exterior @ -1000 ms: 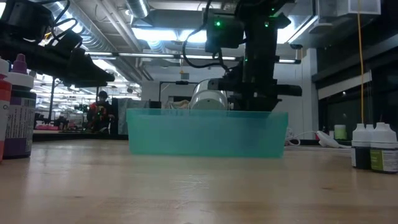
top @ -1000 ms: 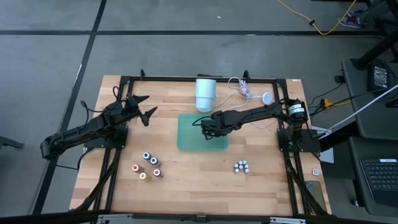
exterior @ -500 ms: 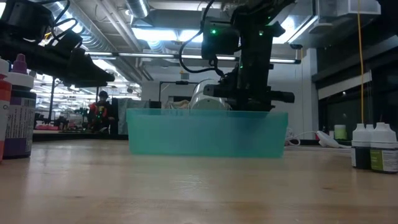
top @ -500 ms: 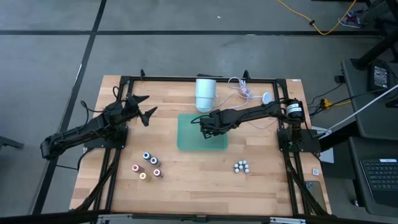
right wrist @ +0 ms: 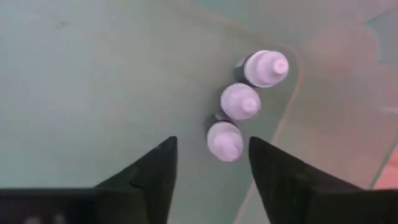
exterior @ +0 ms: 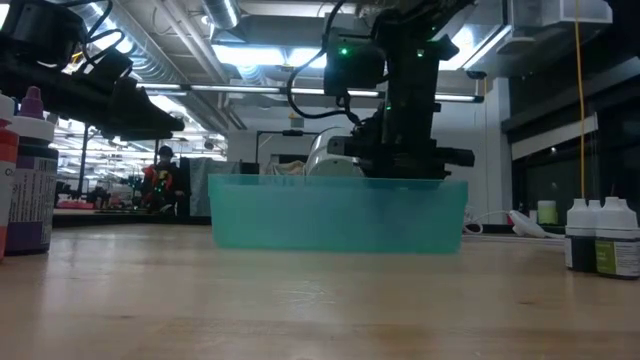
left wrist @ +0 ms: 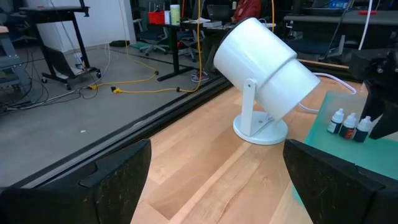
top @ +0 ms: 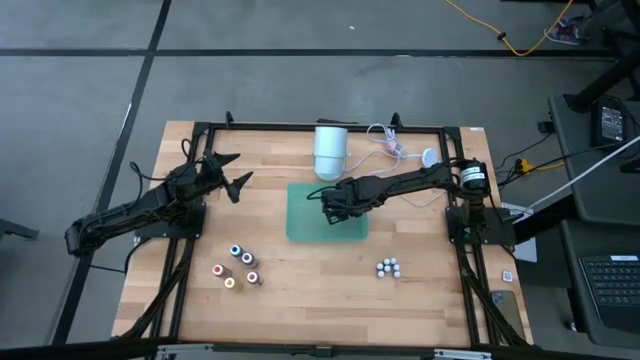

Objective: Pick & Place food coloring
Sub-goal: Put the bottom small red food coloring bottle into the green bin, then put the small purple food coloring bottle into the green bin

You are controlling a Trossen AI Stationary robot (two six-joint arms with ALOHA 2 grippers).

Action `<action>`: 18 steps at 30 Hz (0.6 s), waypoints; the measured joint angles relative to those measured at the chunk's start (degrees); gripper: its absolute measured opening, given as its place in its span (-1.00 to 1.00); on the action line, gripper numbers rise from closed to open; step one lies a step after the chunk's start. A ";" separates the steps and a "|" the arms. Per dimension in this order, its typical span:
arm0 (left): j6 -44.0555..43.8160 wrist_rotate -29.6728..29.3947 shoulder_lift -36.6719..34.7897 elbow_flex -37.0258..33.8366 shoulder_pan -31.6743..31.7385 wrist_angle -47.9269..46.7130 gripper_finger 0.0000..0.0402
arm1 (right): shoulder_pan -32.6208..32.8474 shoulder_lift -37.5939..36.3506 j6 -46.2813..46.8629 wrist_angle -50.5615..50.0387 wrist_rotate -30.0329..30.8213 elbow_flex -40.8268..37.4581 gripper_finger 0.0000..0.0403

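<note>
Between the earlier frames and now, the teal tray (exterior: pixel 338 213) shifts a little to the right in the low view, and the right arm above it hardly changes.

High view: the right gripper (top: pixel 333 205) hangs over the tray (top: pixel 305 228), in the middle of the table (top: pixel 320 295). The left gripper (top: pixel 228 172) waits near the table's left far corner, with its fingers spread wide and holding nothing. Five colour-capped bottles (top: pixel 238 265) stand in front of the tray on the left; a white-capped group (top: pixel 388 267) stands on the right. A white cylinder (top: pixel 330 151) lies behind the tray.

Low view: the tray wall hides what is inside. Bottles (exterior: pixel 601 236) stand at the right edge, and others (exterior: pixel 28 180) at the left edge.

Left wrist view: three small bottles (left wrist: pixel 349 124) stand in a row on the tray, beside the cylinder (left wrist: pixel 264 70).

Right wrist view: here the inside is seen from above. Three white-capped bottles (right wrist: pixel 239 102) touch in a row near the tray's rounded corner. The right fingers (right wrist: pixel 153 171) are apart, the nearest bottle between them, not gripped.
</note>
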 joint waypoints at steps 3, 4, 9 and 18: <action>0.00 0.00 0.00 0.02 0.00 0.00 0.80 | 1.07 -1.34 -1.84 0.45 0.66 0.00 0.13; 0.00 0.00 0.00 0.01 0.01 0.00 0.80 | 1.52 -2.05 -2.31 0.78 0.95 0.00 0.16; 0.00 0.00 -0.01 0.00 0.02 0.00 0.80 | 3.64 -6.17 -5.43 1.90 5.16 0.00 0.20; 0.00 0.00 0.00 0.00 0.00 0.00 0.80 | 9.14 -12.41 -24.30 8.12 2.70 0.00 0.21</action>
